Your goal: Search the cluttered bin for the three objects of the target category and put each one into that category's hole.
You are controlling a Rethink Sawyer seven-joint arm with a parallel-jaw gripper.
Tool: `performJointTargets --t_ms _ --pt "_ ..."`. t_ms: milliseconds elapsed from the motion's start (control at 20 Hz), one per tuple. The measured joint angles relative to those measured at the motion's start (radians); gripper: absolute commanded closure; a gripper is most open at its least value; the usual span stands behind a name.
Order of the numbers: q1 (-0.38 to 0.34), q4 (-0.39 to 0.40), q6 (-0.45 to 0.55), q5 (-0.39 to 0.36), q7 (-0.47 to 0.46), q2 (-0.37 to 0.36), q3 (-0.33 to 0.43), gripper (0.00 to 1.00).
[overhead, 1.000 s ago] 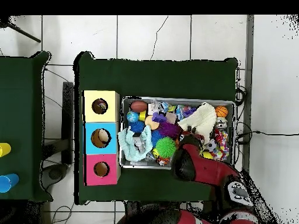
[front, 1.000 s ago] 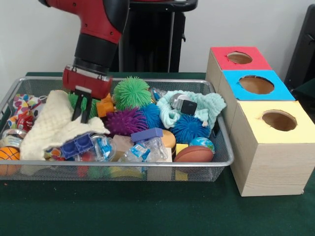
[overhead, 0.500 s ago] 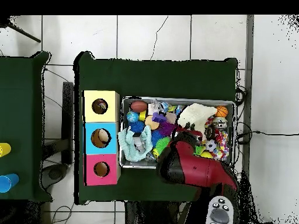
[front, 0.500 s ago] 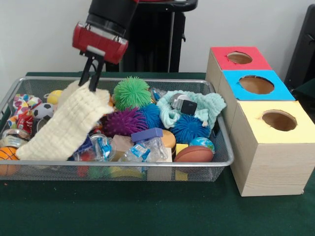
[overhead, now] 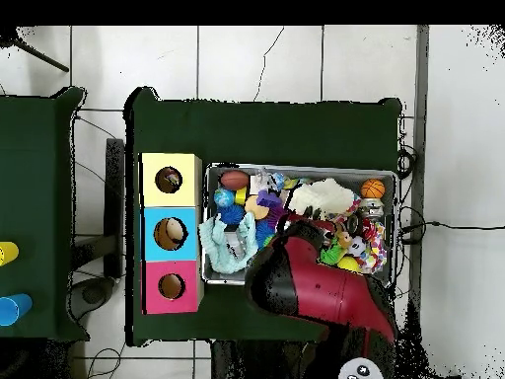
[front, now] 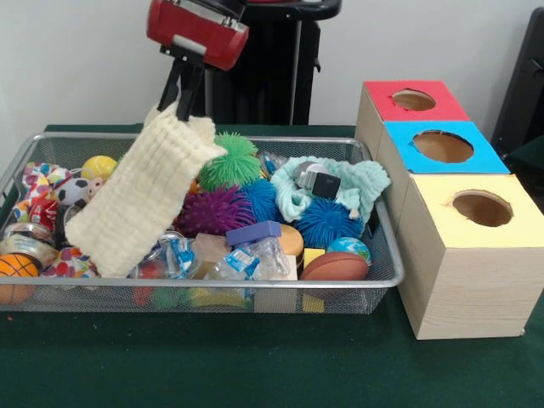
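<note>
Cream knitted cloth (front: 144,197) hangs from the end effector (front: 184,95), whose two fingers are pinched together on its top corner; its lower end is just above the toys at the left of the wire bin (front: 387,280). I judge this is the carrying step for one cloth item. To the right lies a mint cloth (front: 357,183), then the three boxes: red-topped (front: 412,100), blue-topped (front: 442,146) and yellow-topped (front: 482,208). Next the arm must lift clear of the bin and travel right over the proper hole; which one I cannot tell.

No readable text — labels, brands, numbers — anywhere.
</note>
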Motion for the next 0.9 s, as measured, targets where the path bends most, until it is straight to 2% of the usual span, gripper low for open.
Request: performJointTargets --t_ms 450,900 --pt "0.111 0.057 0.129 0.107 0.0 -0.062 -0.002 1.0" --pt "0.128 0.129 0.174 0.215 0.0 -0.101 0.02 1.0"
